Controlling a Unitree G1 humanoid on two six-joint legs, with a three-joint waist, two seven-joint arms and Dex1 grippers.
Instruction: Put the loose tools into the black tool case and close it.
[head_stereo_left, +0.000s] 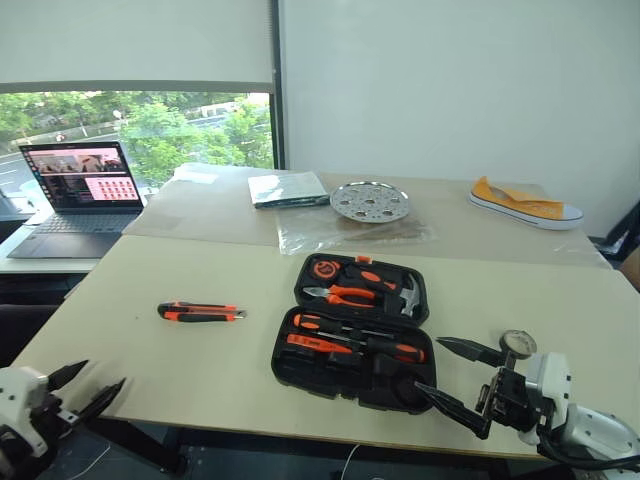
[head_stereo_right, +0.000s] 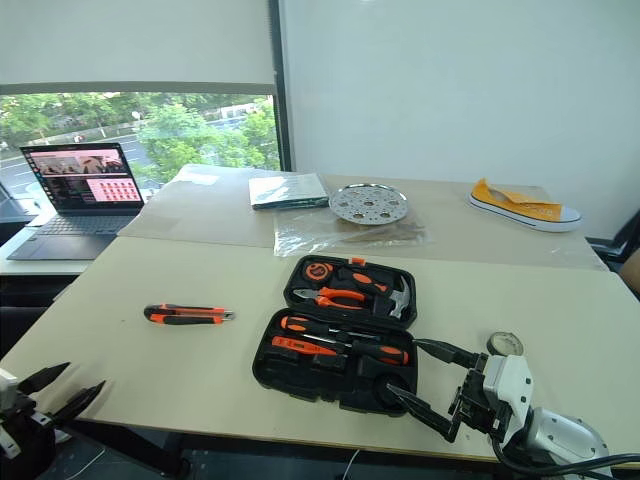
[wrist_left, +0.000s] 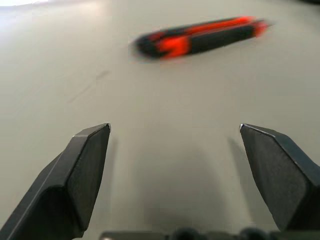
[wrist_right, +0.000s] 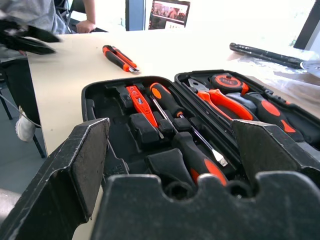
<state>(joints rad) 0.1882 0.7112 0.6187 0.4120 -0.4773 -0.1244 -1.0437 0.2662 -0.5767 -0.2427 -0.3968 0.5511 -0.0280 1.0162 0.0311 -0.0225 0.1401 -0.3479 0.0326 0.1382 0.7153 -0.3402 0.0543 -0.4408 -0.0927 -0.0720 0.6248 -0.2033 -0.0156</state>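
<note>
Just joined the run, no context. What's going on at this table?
The robot is packing a tool case, which lies open on the table with screwdrivers, pliers and a hammer in their slots. One utility knife lies loose on the table, left of the case. Neither gripper holds anything: the left gripper is open at the near table edge, short of the knife, and the right gripper is open at the case's near right corner.

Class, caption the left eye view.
Open tool case on the table, utility knife lying loose to its left.
</note>
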